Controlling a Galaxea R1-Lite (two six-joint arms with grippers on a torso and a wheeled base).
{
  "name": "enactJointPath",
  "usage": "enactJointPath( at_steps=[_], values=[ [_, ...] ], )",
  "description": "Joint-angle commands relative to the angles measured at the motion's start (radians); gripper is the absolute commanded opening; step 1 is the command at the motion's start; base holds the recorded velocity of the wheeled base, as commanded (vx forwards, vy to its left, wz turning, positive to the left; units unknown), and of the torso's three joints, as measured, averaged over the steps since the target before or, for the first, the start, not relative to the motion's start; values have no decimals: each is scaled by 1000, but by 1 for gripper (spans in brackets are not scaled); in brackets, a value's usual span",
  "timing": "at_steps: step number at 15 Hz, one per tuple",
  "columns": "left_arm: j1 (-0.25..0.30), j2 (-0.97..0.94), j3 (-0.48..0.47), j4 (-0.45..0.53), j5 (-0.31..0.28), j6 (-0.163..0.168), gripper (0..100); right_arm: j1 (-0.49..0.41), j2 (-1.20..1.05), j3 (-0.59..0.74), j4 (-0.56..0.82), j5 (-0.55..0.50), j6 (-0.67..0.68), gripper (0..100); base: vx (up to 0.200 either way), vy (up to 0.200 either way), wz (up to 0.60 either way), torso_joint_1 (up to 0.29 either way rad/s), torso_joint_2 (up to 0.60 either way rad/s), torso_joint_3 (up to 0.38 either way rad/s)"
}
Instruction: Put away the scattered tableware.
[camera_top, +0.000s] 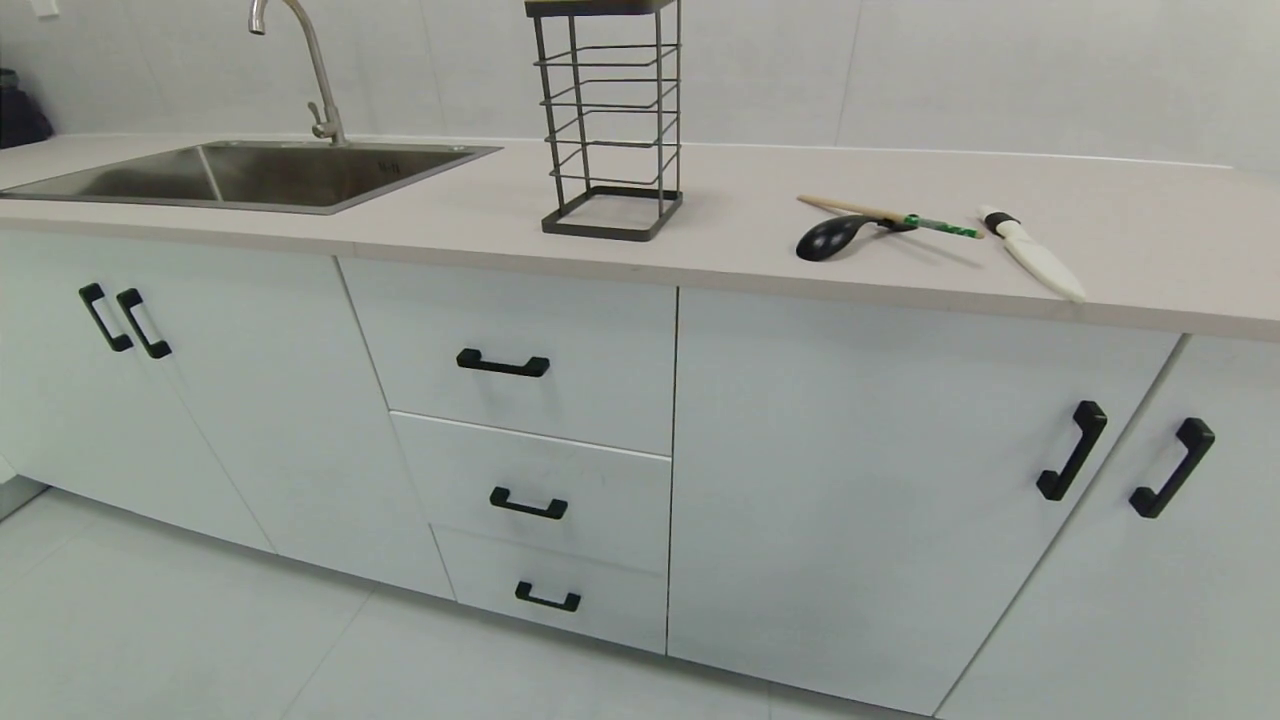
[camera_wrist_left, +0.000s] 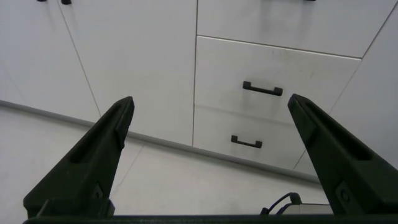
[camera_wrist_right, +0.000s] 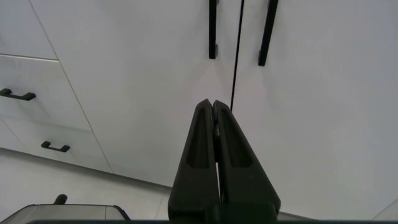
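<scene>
On the countertop (camera_top: 720, 250) at the right lie a black spoon (camera_top: 835, 237), a pair of wooden chopsticks with green ends (camera_top: 890, 216) and a white knife with a black band (camera_top: 1030, 254). A black wire rack (camera_top: 612, 115) stands upright near the counter's middle. My left gripper (camera_wrist_left: 208, 106) is open, low down, facing the lower drawers (camera_wrist_left: 277, 99). My right gripper (camera_wrist_right: 213, 109) is shut with nothing in it, facing the white cabinet doors (camera_wrist_right: 236, 93) with black handles.
A steel sink (camera_top: 250, 172) with a faucet (camera_top: 305, 60) sits at the counter's left. Below are white cabinet doors (camera_top: 880, 470) and three drawers (camera_top: 520, 400) with black handles. Grey tiled floor (camera_top: 200, 640) spreads in front.
</scene>
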Motion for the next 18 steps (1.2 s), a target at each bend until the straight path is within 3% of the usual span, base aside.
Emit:
enactJointPath(
  at_steps=[1, 4, 12, 13, 14, 17, 18],
  values=[
    [0, 1, 0, 0, 1, 0, 100, 0, 1, 0, -1, 2, -1, 0, 0, 0, 0, 0, 0, 0],
    [0, 1, 0, 0, -1, 0, 100, 0, 1, 0, -1, 2, -1, 0, 0, 200, 0, 1, -1, 5],
    [0, 0, 0, 3, -5, 12, 100, 0, 1, 0, -1, 2, -1, 0, 0, 0, 0, 0, 0, 0],
    [0, 1, 0, 5, -10, 20, 100, 0, 1, 0, -1, 2, -1, 0, 0, 0, 0, 0, 0, 0],
    [0, 1, 0, 3, -18, 47, 100, 0, 1, 0, -1, 2, -1, 0, 0, 0, 0, 0, 0, 0],
    [0, 0, 0, -1, -38, 55, 100, 0, 1, 0, -1, 2, -1, 0, 0, 0, 0, 0, 0, 0],
    [3, 4, -87, -90, -48, 44, 100, 0, 1, 0, -1, 2, -1, 0, 0, 0, 0, 0, 0, 0]
  ],
)
